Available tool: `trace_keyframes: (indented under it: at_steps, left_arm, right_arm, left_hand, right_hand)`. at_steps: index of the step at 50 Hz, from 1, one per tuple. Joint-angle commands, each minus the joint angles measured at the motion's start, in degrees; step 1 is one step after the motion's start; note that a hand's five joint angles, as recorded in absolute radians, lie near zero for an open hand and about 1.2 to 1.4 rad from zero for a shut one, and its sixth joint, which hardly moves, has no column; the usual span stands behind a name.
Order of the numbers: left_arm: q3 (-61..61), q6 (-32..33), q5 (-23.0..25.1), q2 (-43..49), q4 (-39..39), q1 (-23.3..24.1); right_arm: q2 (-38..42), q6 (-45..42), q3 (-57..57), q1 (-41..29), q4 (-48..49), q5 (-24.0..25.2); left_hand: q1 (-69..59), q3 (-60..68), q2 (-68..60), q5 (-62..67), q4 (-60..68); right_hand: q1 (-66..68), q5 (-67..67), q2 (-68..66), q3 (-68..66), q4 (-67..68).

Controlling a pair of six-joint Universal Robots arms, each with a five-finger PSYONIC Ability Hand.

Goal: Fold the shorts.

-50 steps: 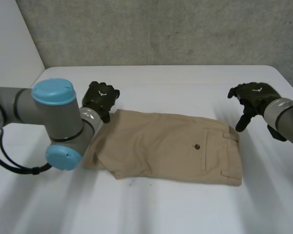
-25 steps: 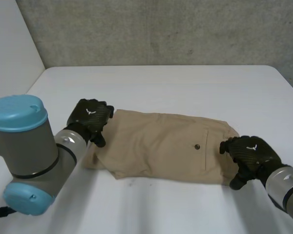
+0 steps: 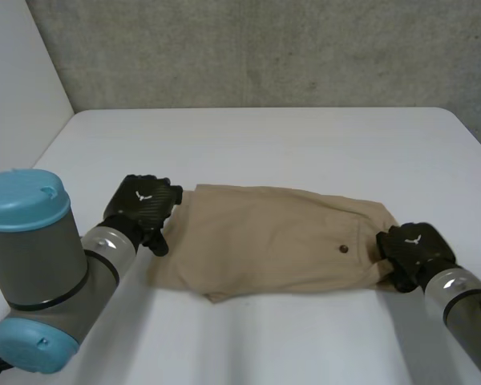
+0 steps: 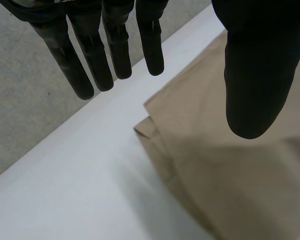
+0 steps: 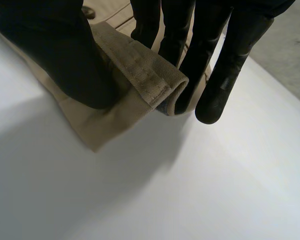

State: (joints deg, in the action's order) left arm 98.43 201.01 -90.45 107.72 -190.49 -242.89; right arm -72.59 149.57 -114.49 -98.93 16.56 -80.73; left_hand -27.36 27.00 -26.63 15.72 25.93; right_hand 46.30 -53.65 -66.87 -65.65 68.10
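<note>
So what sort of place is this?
Probably a robotics lab: a white table, a plain concrete wall behind it, and the robot's left hand and right hand at the ends of tan shorts.

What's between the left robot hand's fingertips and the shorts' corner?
Only bare table separates the left robot hand's fingertips from the shorts, per the left wrist view.
</note>
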Motion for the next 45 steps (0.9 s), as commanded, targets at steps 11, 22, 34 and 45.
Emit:
trace_keyframes:
  at_steps: [11,22,34,45]
  left_arm:
    - [2.9,-0.1,-0.2,-5.8,0.1,-1.2]
    - [3.3,-0.1,-0.3,-6.8,0.1,-1.2]
    - [2.5,-0.1,-0.4,-10.1,0.0,-3.5]
    - [-3.6,-1.1,-0.3,-9.5,0.1,-3.6]
  right_arm:
    - [-6.9,-15.7,12.5,3.2,-16.4,0.5]
    - [-3.4,-15.4,24.5,-21.6,-15.9,1.4]
    - [9.0,-14.7,27.6,-35.4,-12.9,10.4]
    - [-0.4,11.2,27.5,-26.6,-8.6,6.6]
  left_hand:
    - [1.8,-1.5,1.1,-0.2,-0.4]
    - [4.5,-4.2,3.8,-2.9,-3.1]
    - [7.6,-7.2,6.8,-5.9,-6.1]
    - [7.6,-7.2,6.8,-5.9,-6.1]
  right_hand:
    - [33.7,-16.3,-13.1,-14.3,11.9]
    - [33.7,-16.3,-13.1,-14.3,11.9]
    - [-15.5,32.8,36.0,34.8,-37.3]
    - [-36.3,53.7,56.9,55.7,-58.1]
